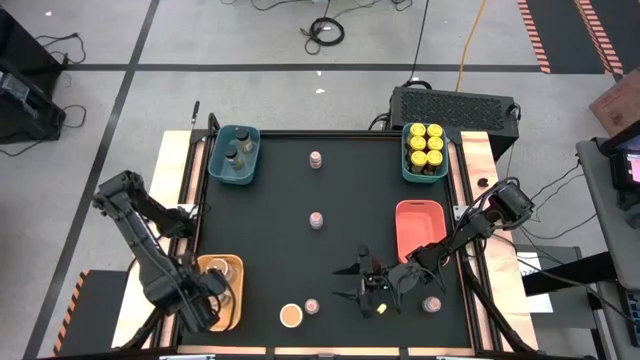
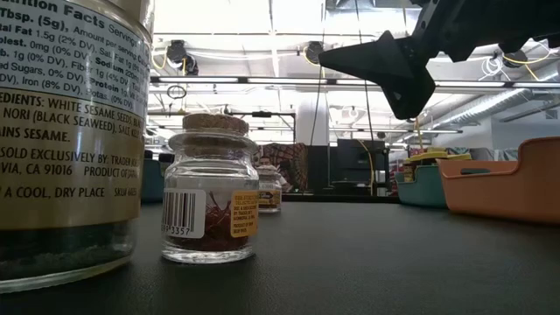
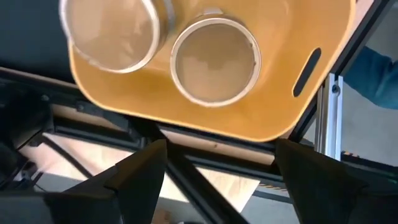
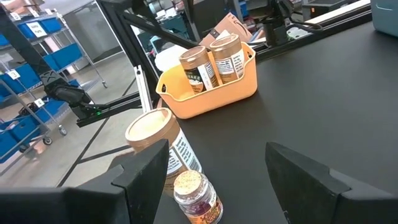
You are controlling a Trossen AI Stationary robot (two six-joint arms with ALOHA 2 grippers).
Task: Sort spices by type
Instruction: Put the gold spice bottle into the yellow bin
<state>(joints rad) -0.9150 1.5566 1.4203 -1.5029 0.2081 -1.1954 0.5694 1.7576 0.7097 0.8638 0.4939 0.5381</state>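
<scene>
Two tan-lidded jars (image 3: pixel 214 59) stand in the yellow tray (image 1: pixel 205 268) at the near left. My left gripper (image 3: pixel 217 186) hangs open above that tray's near edge, pointing down. My right gripper (image 1: pixel 348 284) is open and level above the table, pointing left. Ahead of it a tan-lidded jar (image 4: pixel 155 134) and a small cork-lidded jar (image 4: pixel 196 193) stand on the table, untouched. More small pinkish-lidded jars (image 1: pixel 316 220) stand on the black mat. Yellow-lidded jars (image 1: pixel 425 142) fill the far right teal tray, and dark-lidded jars (image 1: pixel 237 152) sit in the far left teal tray.
A coral tray (image 1: pixel 420 228) stands by the right arm with nothing visible in it. One small jar (image 1: pixel 432 304) stands near the right arm's forearm. Another stands near the mat's middle (image 1: pixel 300 260). Beyond the table's near left corner the frame rails (image 3: pixel 205 180) show.
</scene>
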